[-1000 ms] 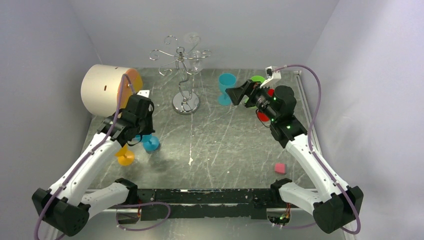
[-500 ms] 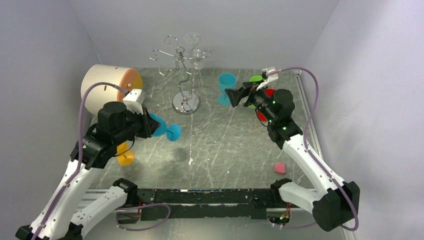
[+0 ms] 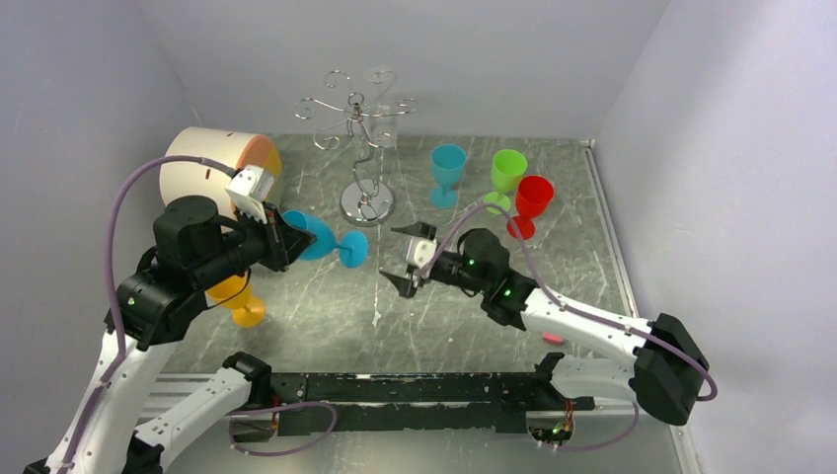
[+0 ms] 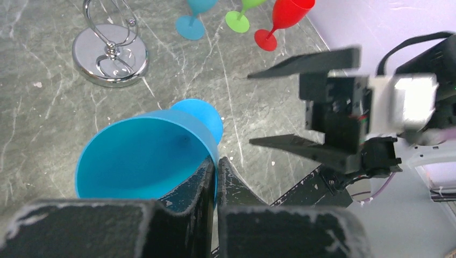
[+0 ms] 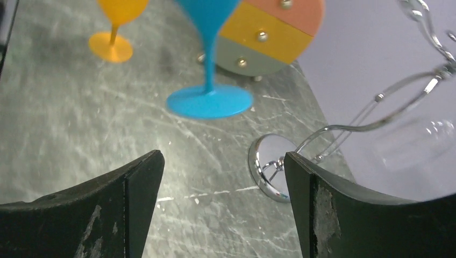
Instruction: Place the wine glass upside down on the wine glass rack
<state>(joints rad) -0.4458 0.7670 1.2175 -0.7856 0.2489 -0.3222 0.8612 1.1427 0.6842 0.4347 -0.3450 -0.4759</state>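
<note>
The blue wine glass [image 3: 321,237] hangs sideways in the air left of centre, its foot pointing toward the middle. The left gripper [image 3: 281,240] pinches the bowl's rim, one finger inside and one outside. Just beside the foot, the right gripper [image 3: 393,255] faces it with jaws spread wide and empty. This looks like a handover. Next, the right jaws must close on the stem so the glass can go bowl-down onto the wine glass rack [image 3: 366,202] at the back. The left arm is raised with a high elbow, and the right arm reaches low toward centre.
</note>
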